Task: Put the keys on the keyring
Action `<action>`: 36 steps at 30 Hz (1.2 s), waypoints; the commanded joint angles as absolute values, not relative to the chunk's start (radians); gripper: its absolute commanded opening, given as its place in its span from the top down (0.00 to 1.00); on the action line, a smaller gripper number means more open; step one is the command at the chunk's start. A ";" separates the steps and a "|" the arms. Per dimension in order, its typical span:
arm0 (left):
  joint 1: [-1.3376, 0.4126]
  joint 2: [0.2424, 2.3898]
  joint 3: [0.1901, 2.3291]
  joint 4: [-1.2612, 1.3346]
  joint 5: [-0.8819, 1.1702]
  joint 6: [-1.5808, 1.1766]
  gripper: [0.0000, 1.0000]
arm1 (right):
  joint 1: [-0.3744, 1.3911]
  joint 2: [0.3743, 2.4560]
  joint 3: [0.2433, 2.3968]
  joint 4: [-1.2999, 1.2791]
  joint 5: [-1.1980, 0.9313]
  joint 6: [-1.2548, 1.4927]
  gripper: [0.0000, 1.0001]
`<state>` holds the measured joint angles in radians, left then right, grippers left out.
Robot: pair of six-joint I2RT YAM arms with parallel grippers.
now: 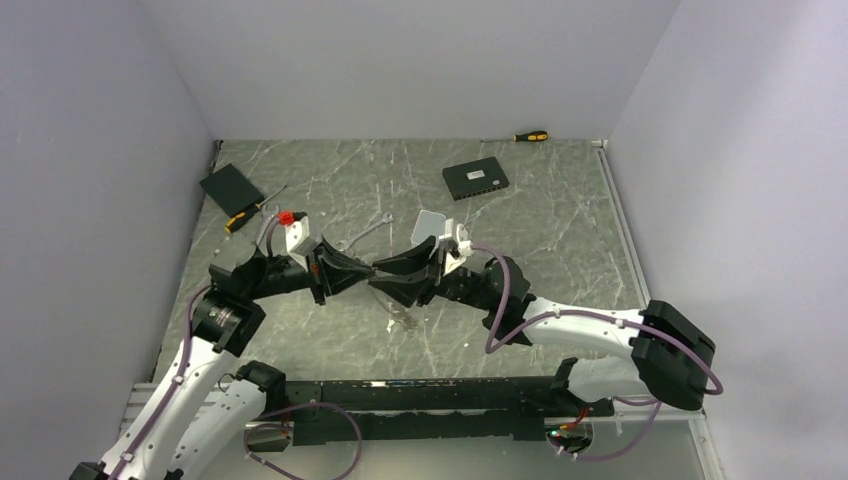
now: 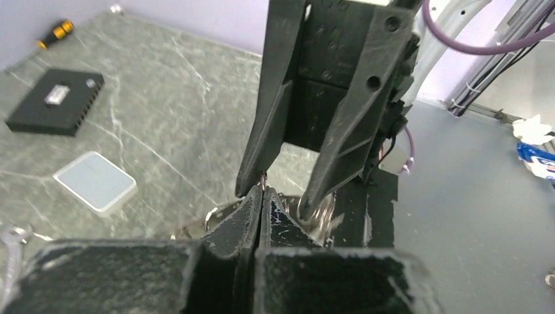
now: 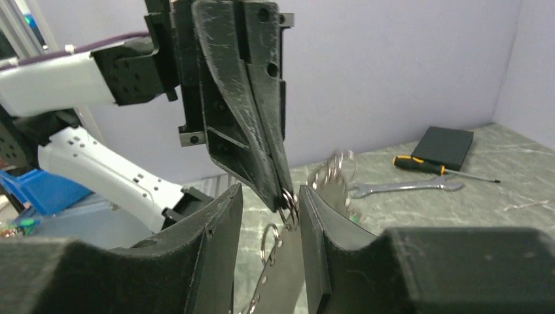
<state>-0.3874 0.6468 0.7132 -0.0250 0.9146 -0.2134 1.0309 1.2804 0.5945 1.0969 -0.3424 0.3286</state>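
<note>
The keyring (image 3: 335,171) is clenched in the left fingers (image 3: 258,131); the right fingers (image 3: 209,248) are spread beside it. A key (image 3: 283,268) hangs beneath it; threading is judged incomplete.

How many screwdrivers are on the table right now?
2: a screwdriver at the far edge, another screwdriver beside the left black box. Arms could hide more.

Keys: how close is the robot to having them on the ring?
Midway, it seems. Done: a blurred bunch of keys is up off the table. In hand: the left gripper is shut on a small ring, with the open right gripper straddling it. Left: threading keys on; I can see one already on the ring.
</note>
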 commanded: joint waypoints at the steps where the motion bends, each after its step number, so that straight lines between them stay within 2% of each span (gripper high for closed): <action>1: -0.394 0.650 0.732 -0.083 0.951 -0.157 1.00 | 1.035 1.198 0.606 0.939 -0.387 0.220 0.57; 7: -0.394 0.634 0.733 -0.128 0.926 -0.114 1.00 | 1.035 1.125 0.618 0.683 -0.365 0.087 0.50; 13: -0.394 0.644 0.738 -0.150 0.972 -0.086 1.00 | 1.028 1.072 0.613 0.600 -0.338 0.011 0.48; 20: -0.394 0.650 0.747 -0.199 0.982 -0.040 1.00 | 1.020 1.074 0.712 0.406 -0.493 -0.090 0.56; 22: -0.394 0.655 0.746 -0.199 0.988 -0.037 1.00 | 1.020 1.088 0.723 0.400 -0.508 -0.082 0.59; 26: -0.394 0.655 0.748 -0.216 0.979 -0.031 1.00 | 1.020 1.095 0.718 0.436 -0.503 -0.064 0.60; 30: -0.394 0.647 0.766 -0.290 0.912 0.025 1.00 | 1.020 1.093 0.728 0.420 -0.432 -0.067 0.60; 34: -0.394 0.625 0.765 -0.328 0.846 0.056 1.00 | 1.020 1.065 0.696 0.447 -0.195 -0.058 0.58; 36: -0.394 0.616 0.759 -0.333 0.826 0.071 1.00 | 1.017 1.053 0.686 0.440 -0.146 -0.070 0.58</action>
<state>-0.3923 0.6472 0.7204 -0.3309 0.8799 0.0109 1.0233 1.0946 0.6834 0.4007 -0.3325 -0.0528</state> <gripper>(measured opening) 0.009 0.414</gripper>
